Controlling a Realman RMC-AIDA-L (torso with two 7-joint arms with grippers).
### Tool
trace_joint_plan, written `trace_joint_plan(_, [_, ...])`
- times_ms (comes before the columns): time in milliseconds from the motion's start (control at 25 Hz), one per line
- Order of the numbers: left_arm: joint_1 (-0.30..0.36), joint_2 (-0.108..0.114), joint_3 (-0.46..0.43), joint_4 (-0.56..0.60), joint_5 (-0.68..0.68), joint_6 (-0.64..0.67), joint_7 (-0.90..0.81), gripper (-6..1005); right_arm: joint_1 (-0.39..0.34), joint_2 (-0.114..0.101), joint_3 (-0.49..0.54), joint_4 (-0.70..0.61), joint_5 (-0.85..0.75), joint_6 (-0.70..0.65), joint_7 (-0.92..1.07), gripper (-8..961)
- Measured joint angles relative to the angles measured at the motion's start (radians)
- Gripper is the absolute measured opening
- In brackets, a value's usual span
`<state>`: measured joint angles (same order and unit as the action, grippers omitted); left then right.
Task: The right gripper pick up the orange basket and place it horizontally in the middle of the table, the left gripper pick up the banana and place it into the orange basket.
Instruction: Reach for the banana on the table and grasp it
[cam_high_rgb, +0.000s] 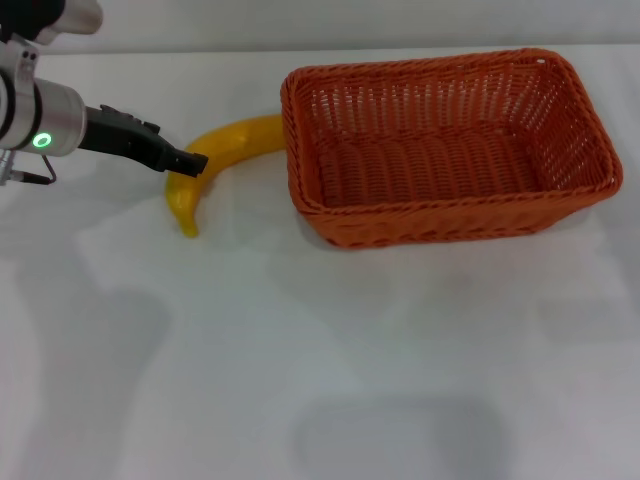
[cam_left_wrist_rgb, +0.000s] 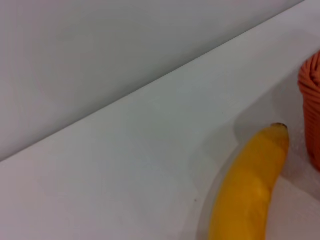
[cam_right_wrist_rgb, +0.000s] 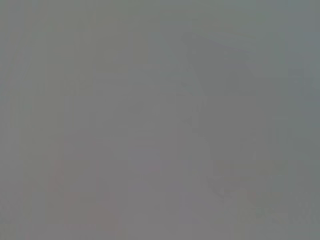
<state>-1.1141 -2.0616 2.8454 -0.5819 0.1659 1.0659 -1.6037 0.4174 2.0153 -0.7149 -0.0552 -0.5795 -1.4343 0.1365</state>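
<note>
One black pointed left hand (cam_high_rgb: 190, 163), grip unclear, sits over the curved yellow banana (cam_high_rgb: 215, 160), lying diagonally toward the woven orange basket (cam_high_rgb: 450, 215).

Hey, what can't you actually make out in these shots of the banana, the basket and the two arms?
- Right pincer: in no view; the right wrist view is a plain grey blur.
- Left pincer: in the head view its tip sits over the banana; open or shut cannot be told.
- Banana's far end: head view, hidden behind the basket wall.
- Basket: left wrist view, cut off by the edge, only a sliver shows.
</note>
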Motion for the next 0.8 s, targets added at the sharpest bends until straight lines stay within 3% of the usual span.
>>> trace_joint_plan(800, [0.030,0.000,0.000,0.054,-0.044,-0.070,0.020,880,-0.001,0.000,0.000,0.000,-0.002,0.000,0.000,877])
